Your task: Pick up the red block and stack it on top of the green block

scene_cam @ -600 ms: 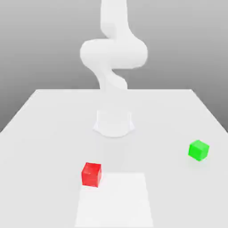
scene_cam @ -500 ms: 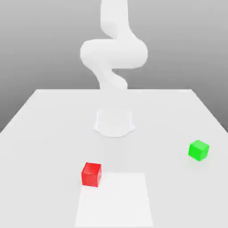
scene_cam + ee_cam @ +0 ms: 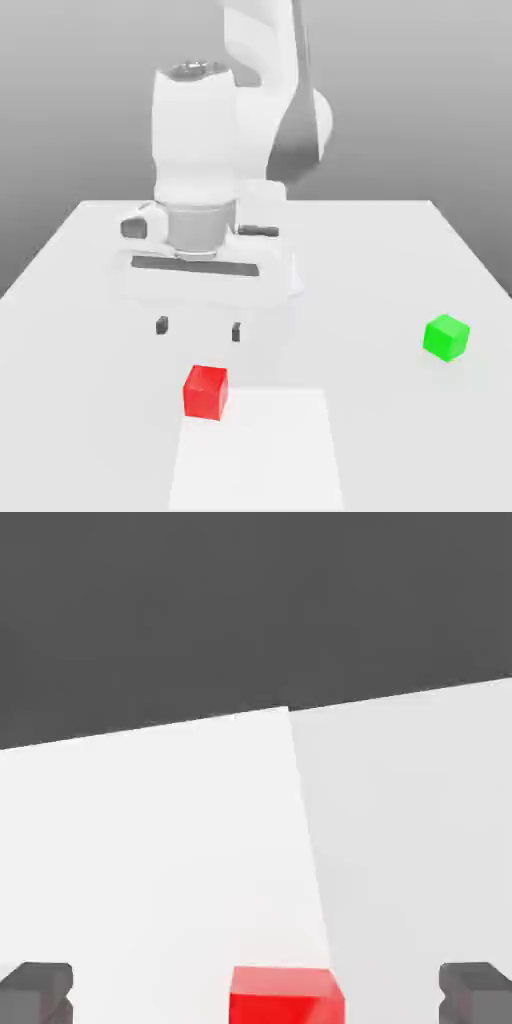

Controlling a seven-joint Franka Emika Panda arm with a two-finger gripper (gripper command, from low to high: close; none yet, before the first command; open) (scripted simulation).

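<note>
The red block [image 3: 206, 391] sits on the white table near its front, left of centre in the exterior view. The green block [image 3: 446, 337] rests apart from it at the exterior view's right. My gripper [image 3: 199, 328] hangs open just above and behind the red block, its two dark fingertips [image 3: 162, 325] spread wide with nothing between them. In the hand view the red block [image 3: 287, 996] lies between the two fingertips [image 3: 38, 992], at the picture's edge.
A brighter white square patch [image 3: 257, 450] marks the table [image 3: 90, 300] just beside the red block, toward the front. The arm's white body [image 3: 215, 150] rises behind the gripper.
The hand and gripper have come down into the exterior view above the red block; before, only the arm's base and links were seen. Both blocks stay where they were.
</note>
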